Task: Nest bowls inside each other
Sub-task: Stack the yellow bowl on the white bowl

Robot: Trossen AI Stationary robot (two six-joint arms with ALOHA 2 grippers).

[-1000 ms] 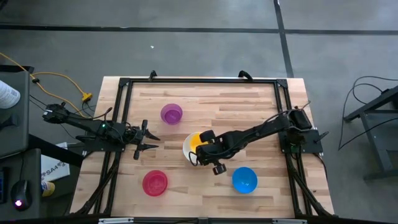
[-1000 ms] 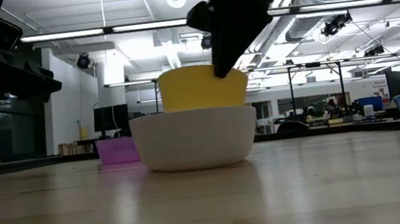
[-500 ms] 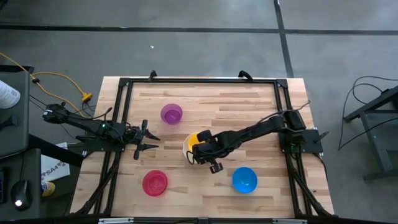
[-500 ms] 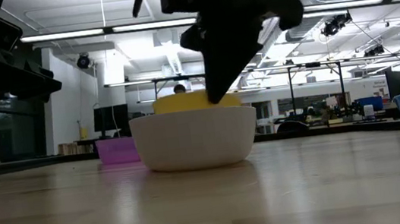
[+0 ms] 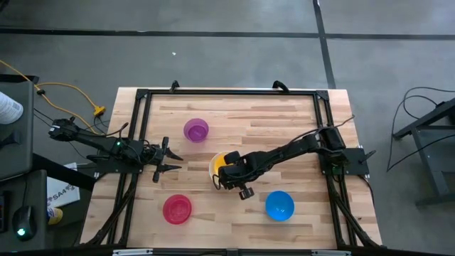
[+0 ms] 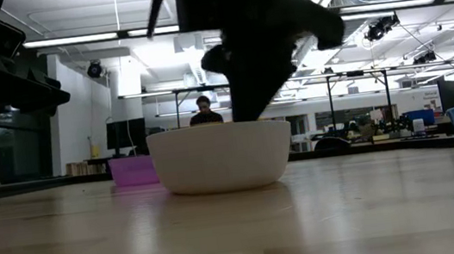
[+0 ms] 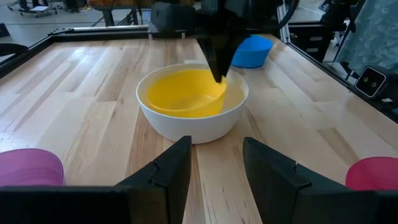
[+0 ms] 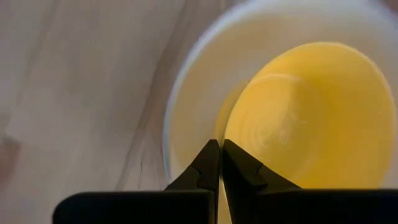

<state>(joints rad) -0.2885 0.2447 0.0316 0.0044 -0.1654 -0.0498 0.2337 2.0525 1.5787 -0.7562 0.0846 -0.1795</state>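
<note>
Yellow bowl [image 7: 186,93] nested in white bowl [image 7: 193,121], right gripper [image 8: 219,163] pinched shut on its rim; 3 bowls left around.

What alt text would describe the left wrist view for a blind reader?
The right hand grips the rim of a yellow bowl sitting inside a white bowl on the wooden table. A blue bowl stands behind.

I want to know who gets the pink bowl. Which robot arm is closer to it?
The left. The left gripper hangs open by the table's left edge, near the pink bowl. The right gripper is farther off, shut on the yellow bowl inside the white bowl.
</note>
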